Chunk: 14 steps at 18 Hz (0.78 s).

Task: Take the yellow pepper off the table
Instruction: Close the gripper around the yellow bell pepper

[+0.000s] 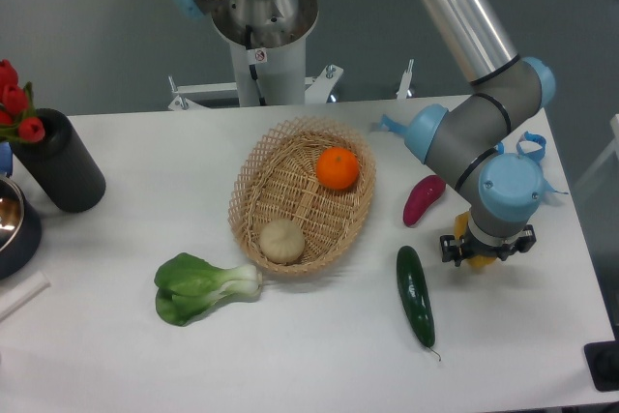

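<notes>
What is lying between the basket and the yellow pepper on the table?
In the camera view, the purple vegetable lies between the basket and the yellow pepper, which the gripper largely hides. The cucumber lies lower, off that line.

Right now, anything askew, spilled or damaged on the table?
Nothing stands out. The basket sits flat, produce looks intact, nothing spilled. The gripper is over the yellow pepper, mostly hiding it.

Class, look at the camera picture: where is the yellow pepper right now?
The yellow pepper sits at the right side of the table, mostly hidden under the gripper, just right of the cucumber and below the purple vegetable.
</notes>
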{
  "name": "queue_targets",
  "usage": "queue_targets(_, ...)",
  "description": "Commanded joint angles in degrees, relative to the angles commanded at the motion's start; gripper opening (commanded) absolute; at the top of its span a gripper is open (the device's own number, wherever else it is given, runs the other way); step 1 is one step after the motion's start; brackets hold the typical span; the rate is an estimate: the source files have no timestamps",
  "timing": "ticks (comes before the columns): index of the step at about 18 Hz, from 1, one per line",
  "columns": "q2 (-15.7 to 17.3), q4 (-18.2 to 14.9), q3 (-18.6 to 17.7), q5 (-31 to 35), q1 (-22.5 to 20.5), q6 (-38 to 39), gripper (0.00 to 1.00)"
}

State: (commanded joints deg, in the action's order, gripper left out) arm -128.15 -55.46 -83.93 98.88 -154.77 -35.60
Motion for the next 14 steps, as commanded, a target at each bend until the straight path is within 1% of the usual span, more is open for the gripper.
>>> queue_targets(2, 0.00, 0.00, 0.08, 0.00, 0.00, 0.00, 0.79)
queue_targets(3, 0.00, -0.09, 0.17, 0.00, 0.00, 0.09, 0.75)
queue_targets(6, 0.18, 0.61, 0.61, 0.00, 0.00, 0.18, 0.58)
queue_targets(8, 0.18, 0.88, 0.79, 0.00, 0.00, 0.00, 0.51)
queue_targets(9, 0.26, 0.88, 0.79, 0.00, 0.00, 0.00, 0.44)
queue_targets(10, 0.26, 0.88, 0.79, 0.00, 0.00, -0.09, 0.39)
queue_targets(11, 0.61, 0.88, 0.88, -0.09, 0.00, -0.17, 0.38)
queue_targets(13, 0.79, 0.88, 0.96, -0.09, 0.00, -0.17, 0.30)
queue_targets(14, 0.88, 0.97, 1.14, -0.09, 0.00, -0.18, 0.27)
